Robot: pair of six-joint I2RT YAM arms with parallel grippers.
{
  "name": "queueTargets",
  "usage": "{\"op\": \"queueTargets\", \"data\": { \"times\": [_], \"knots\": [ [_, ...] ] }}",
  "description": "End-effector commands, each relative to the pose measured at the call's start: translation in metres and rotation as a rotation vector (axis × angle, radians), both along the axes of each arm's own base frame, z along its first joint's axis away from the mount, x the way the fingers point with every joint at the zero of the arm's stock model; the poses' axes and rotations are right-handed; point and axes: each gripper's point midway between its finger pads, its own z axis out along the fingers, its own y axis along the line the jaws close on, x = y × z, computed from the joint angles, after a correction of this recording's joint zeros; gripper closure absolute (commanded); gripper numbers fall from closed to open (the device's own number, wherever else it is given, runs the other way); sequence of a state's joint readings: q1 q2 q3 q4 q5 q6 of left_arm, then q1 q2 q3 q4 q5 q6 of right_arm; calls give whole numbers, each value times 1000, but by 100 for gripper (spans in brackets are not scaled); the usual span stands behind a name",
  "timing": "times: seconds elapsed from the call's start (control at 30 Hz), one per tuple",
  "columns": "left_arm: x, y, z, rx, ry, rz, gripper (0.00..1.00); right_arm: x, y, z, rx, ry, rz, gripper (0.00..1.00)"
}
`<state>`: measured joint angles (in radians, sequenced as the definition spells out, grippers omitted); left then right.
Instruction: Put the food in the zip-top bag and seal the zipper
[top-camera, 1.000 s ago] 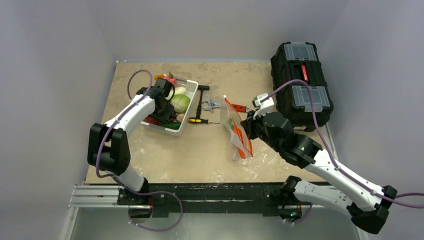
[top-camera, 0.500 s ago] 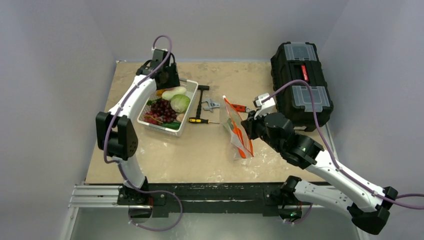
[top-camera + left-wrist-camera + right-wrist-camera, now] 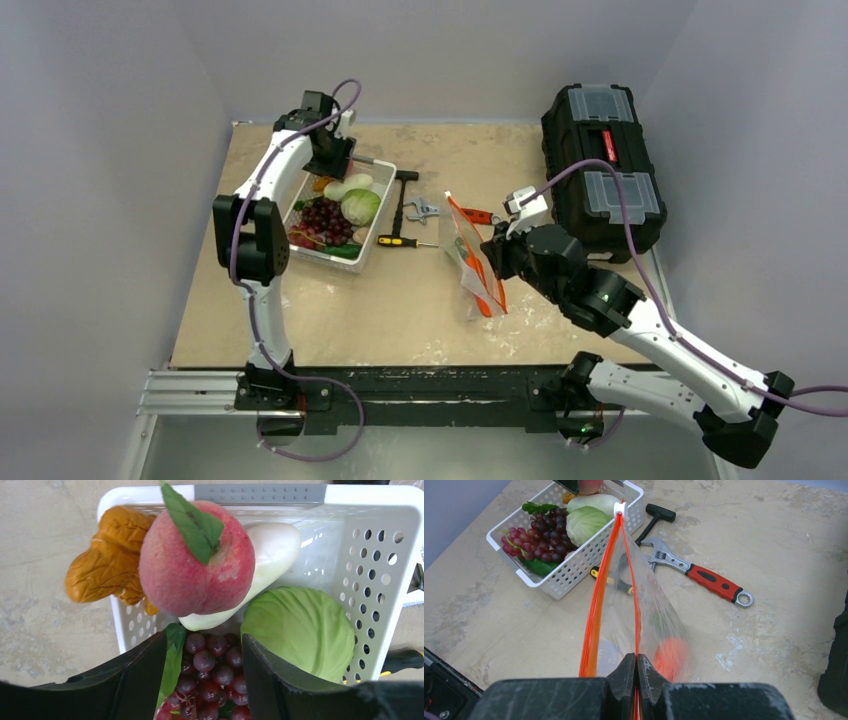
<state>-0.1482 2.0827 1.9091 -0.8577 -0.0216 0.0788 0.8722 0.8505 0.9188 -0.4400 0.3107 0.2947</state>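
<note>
The clear zip-top bag (image 3: 470, 262) hangs at mid-table with its mouth apart. My right gripper (image 3: 636, 657) is shut on one side of the red-orange zipper (image 3: 596, 605). An orange carrot (image 3: 671, 655) lies inside the bag. My left gripper (image 3: 204, 637) is open above the far end of the white basket (image 3: 395, 510), with nothing between its fingers. Below the gap lie dark purple grapes (image 3: 207, 665). Beyond the fingertips a pink peach (image 3: 195, 565) rests on a white radish (image 3: 270, 550), with orange bits (image 3: 102, 565) to the left and a green cabbage (image 3: 300, 630) to the right.
A hammer (image 3: 402, 190), a yellow-handled screwdriver (image 3: 400, 241) and a red-handled wrench (image 3: 711, 580) lie between the basket and the bag. A black toolbox (image 3: 600, 165) stands at the far right. Grey walls close in the table.
My left arm has risen out of the basket and swung to its far end, with the jaws wider apart. The right arm and the bag have not moved.
</note>
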Motion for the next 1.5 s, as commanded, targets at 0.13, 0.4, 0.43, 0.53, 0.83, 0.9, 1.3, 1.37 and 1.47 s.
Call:
{"op": "queueTargets", "data": {
  "times": [0.13,0.4,0.43,0.53,0.83,0.9,1.3,1.37,1.47],
  "knots": [
    [7,-6,-23,18,49,-95,45,3,9,9,17,-23,28,100],
    [12,4,-55,90,93,-92,34,4,11,5,8,-16,29,100],
    [11,4,-58,93,100,-99,33,4,11,5,8,-16,28,100],
    [10,2,-67,114,122,-119,30,5,12,5,9,-17,28,100],
    [12,-4,-64,184,76,-142,45,6,13,4,3,-14,26,100],
    [10,-2,-55,205,46,-143,56,6,14,5,6,-14,27,100],
    [-13,1,-26,293,-6,-185,75,6,13,2,9,-6,21,100],
    [-17,4,-24,311,-4,-181,78,6,13,2,13,-7,23,100],
    [-24,13,-18,349,-2,-167,80,6,14,2,12,-6,23,100]
  ]
}}
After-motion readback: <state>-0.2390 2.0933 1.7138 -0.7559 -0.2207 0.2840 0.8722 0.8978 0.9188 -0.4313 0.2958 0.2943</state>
